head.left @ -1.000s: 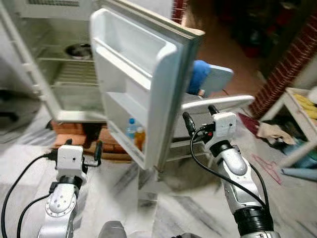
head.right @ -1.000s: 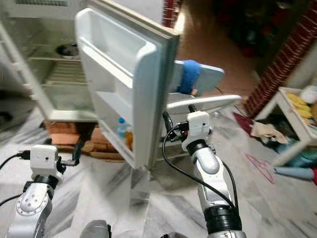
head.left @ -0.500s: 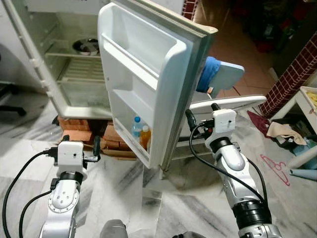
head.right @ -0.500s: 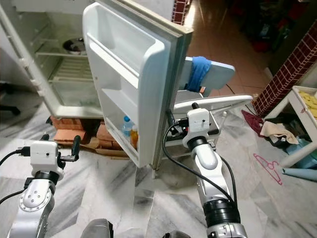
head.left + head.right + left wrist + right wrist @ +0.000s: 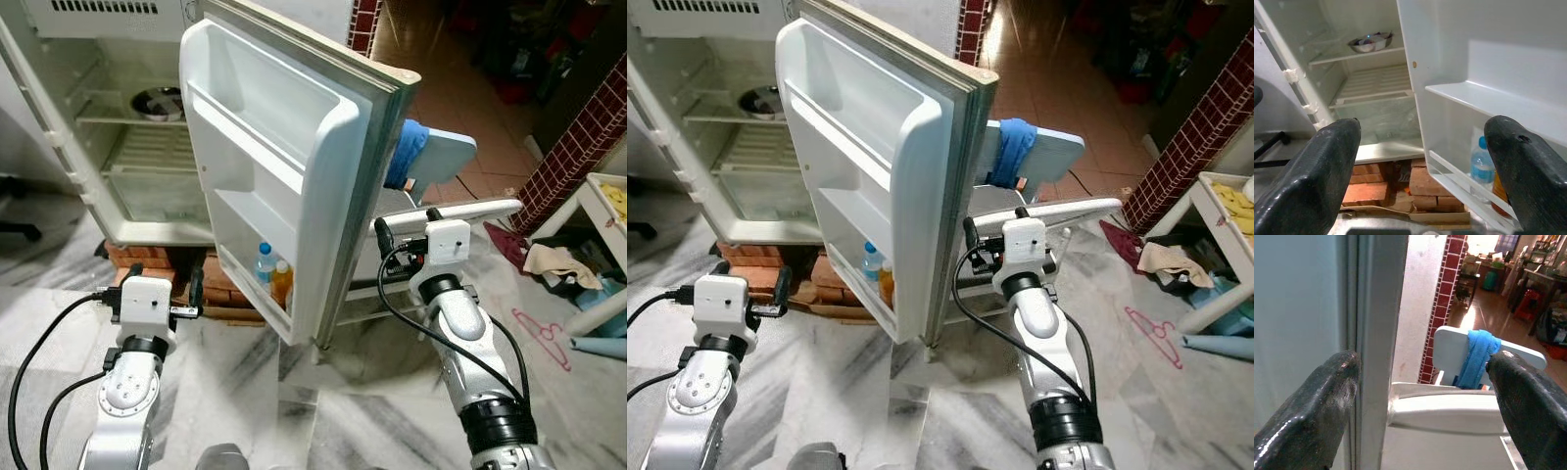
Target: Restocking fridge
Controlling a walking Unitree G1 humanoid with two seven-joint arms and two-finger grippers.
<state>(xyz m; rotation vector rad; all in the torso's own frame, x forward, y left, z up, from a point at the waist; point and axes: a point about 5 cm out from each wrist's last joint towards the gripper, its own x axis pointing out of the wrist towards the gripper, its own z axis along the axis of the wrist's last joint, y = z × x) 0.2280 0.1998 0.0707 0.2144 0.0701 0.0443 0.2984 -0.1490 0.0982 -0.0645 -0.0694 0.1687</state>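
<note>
The fridge (image 5: 108, 147) stands open in the upper left of the head views, its white cabinet resting on bricks (image 5: 147, 259). Inside, a metal bowl (image 5: 159, 101) sits on an upper wire shelf; the shelves below it look bare, though the lower compartment is hazy behind its clear cover. The fridge door (image 5: 294, 176) swings out toward the camera and takes the centre of the frame, its long axis upright and its inner side facing left. The upper door shelves hold nothing visible. In the lowest door shelf stand two bottles, upright and side by side: a clear bottle (image 5: 263, 264) with a blue cap and an orange bottle (image 5: 281, 282) just to its right.

Behind the door's outer edge, right of centre, is a white chair (image 5: 441, 157) with a blue cloth (image 5: 404, 155) draped over its back.

The left gripper (image 5: 165, 286) is raised in the lower left, forearm upright, fingers spread apart and empty, pointing at the fridge's lower part. The right gripper (image 5: 991, 231) is raised right of centre, just beside the door's outer edge, fingers apart with nothing between them; one finger (image 5: 1308, 406) lies close against the door edge.
</note>
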